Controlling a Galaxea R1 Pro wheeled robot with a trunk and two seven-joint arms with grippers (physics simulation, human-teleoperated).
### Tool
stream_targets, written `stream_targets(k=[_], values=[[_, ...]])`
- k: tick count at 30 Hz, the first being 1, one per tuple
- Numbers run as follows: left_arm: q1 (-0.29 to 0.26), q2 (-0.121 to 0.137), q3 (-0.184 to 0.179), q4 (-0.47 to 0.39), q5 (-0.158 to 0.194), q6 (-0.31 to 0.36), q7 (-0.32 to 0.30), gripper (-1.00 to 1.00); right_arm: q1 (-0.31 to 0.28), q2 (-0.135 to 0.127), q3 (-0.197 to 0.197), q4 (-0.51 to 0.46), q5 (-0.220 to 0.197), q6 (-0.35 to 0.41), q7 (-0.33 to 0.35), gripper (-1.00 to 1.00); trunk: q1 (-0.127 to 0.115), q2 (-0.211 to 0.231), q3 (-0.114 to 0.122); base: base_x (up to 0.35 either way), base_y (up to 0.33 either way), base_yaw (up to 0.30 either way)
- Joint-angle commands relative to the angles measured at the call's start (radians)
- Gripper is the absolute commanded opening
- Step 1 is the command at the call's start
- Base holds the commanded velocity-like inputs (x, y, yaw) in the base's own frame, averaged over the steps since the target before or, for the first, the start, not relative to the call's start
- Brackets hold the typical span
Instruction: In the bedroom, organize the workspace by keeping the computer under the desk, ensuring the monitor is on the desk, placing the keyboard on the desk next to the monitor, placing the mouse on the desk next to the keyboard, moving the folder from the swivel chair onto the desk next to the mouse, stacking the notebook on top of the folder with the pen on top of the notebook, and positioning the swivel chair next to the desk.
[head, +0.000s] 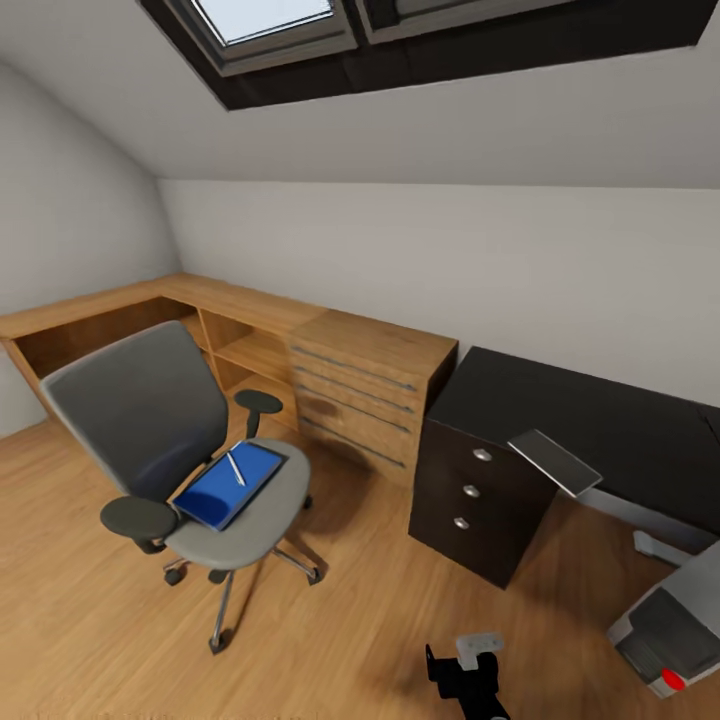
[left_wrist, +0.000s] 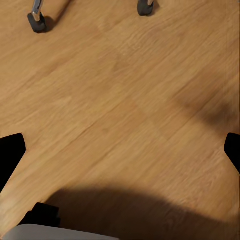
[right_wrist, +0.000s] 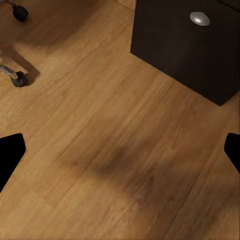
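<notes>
The swivel chair (head: 160, 420) stands on the wooden floor at the left. On its grey seat lies the blue folder (head: 222, 490), with the white pen (head: 236, 468) on top; I cannot tell a notebook apart from it. The black-topped desk (head: 610, 425) is at the right. A slim grey slab (head: 556, 462), perhaps the keyboard, rests tilted at its front edge. The pale computer (head: 665, 625) sits on the floor at the lower right. Monitor and mouse are out of view. My left gripper (left_wrist: 120, 150) and right gripper (right_wrist: 120, 150) hang open over bare floor.
A dark drawer unit (head: 470, 500) stands under the desk's left end, its knob (right_wrist: 200, 18) close to my right gripper. A wooden L-shaped counter with a drawer chest (head: 365, 395) lines the back wall. Chair castors (left_wrist: 37, 22) lie near my left gripper.
</notes>
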Motion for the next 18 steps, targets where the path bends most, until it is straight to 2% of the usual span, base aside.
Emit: stream_targets(k=[1, 18], values=[[-0.001, 0.0, 0.008, 0.001, 0.005, -0.001, -0.01, 1.0, -0.001, 0.0, -0.008, 0.002, 0.011, -0.004, -0.005, 1.0, 0.0, -0.001, -0.001, 0.0, 0.0, 0.277], [-0.001, 0.0, 0.008, 0.001, 0.005, -0.001, -0.01, 1.0, -0.001, -0.002, -0.007, 0.001, 0.012, -0.004, -0.005, 1.0, 0.0, -0.001, -0.002, 0.0, 0.0, 0.277]])
